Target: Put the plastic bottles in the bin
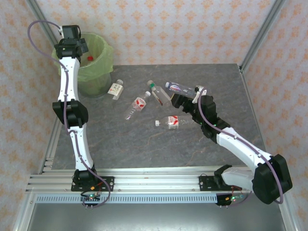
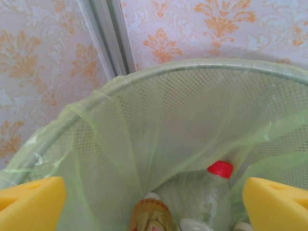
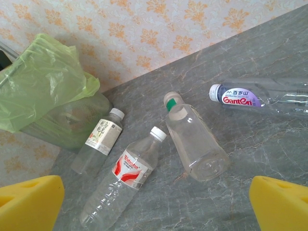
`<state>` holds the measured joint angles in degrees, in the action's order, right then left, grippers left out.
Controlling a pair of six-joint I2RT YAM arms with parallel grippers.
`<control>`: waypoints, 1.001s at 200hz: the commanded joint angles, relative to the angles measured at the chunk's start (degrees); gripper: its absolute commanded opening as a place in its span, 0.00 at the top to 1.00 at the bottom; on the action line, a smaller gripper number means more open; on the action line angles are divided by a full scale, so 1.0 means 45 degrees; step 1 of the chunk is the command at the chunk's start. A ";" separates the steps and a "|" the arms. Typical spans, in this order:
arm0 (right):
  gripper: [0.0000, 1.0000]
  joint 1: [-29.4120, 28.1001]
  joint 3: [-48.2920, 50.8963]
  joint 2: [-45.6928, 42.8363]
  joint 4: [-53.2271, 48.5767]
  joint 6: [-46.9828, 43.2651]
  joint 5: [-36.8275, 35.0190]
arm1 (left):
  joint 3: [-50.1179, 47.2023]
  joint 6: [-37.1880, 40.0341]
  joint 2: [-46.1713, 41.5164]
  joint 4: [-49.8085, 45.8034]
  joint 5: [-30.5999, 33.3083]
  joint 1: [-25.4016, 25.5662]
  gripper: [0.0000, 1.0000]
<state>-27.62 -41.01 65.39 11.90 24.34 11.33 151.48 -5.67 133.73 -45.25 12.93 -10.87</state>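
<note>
Top external view: the left arm [image 1: 67,86] stretches along the left side of the grey surface [image 1: 144,149], and its wrist hangs over the bin [image 1: 98,72] at the far left corner. A red cap shows inside the green liner. From the left wrist, the left jaws stand wide, with yellow pads [image 2: 29,202] at either edge of the picture and nothing between them. Below them, in the bin [image 2: 192,65], lie a clear red-capped bottle [image 2: 219,183] and a brown-orange bottle [image 2: 150,216], with other bottles partly hidden beside them.

Five plastic bottles lie on their sides on the surface. A pale-labelled bottle [image 1: 116,88] is just right of the bin. A red-and-white-labelled bottle [image 1: 137,105] lies near the middle. A bare clear bottle with green at its neck [image 1: 158,92] is to the right of that. A purple-labelled bottle [image 1: 178,87] lies further right. The fifth bottle [image 1: 170,122], also labelled red and white, is nearer, with its white cap pointing left.

The right arm [image 1: 236,142] reaches in from the near right. Its wrist is well above the surface, close to the purple-labelled and fifth bottles. The right jaws are spread wide and empty, with pads [image 3: 29,202] in the lower corners of the right wrist view. Ahead of them lie the pale-labelled bottle [image 3: 98,139], the red-and-white one [image 3: 125,175], the green-necked one [image 3: 195,139] and the purple-labelled one [image 3: 260,96]. The bin [image 3: 48,82] is at the far left.
</note>
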 commanded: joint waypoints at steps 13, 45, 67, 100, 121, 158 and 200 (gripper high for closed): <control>0.01 -0.0072 0.0138 -0.0272 0.0128 -0.0097 -0.0350 | 0.0491 -0.1078 -0.1066 -0.0665 -0.1382 -0.0064 0.00; 0.01 -0.0060 0.0189 -0.0272 0.0129 -0.0086 -0.0492 | 0.0466 -0.1883 -0.1489 -0.0764 -0.3116 -0.0045 0.00; 0.01 -0.0067 0.0208 -0.0291 0.0129 -0.0028 -0.0631 | 0.0425 -0.2335 -0.1778 -0.0844 -0.3913 0.0038 0.00; 0.01 -0.0067 0.0286 -0.0353 0.0221 0.0075 -0.0828 | 0.0064 -0.2104 -0.2408 -0.0959 -0.4569 0.0541 0.00; 0.01 -0.0071 0.0401 -0.0389 0.0319 0.0137 -0.0966 | -0.0649 -0.1600 -0.3103 -0.0894 -0.4227 0.1156 0.00; 0.01 -0.0067 0.0596 -0.0477 0.0422 0.0391 -0.1692 | -0.3128 -0.1017 -0.4677 0.0027 -0.4096 0.2484 0.00; 0.01 -0.0057 0.1299 -0.0777 0.0904 0.1224 -0.3449 | -0.6583 -0.0282 -0.6759 0.1610 -0.3525 0.4001 0.00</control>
<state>-27.62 -37.65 63.88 12.69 26.76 2.79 129.49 -10.74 109.06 -44.12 -5.34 4.64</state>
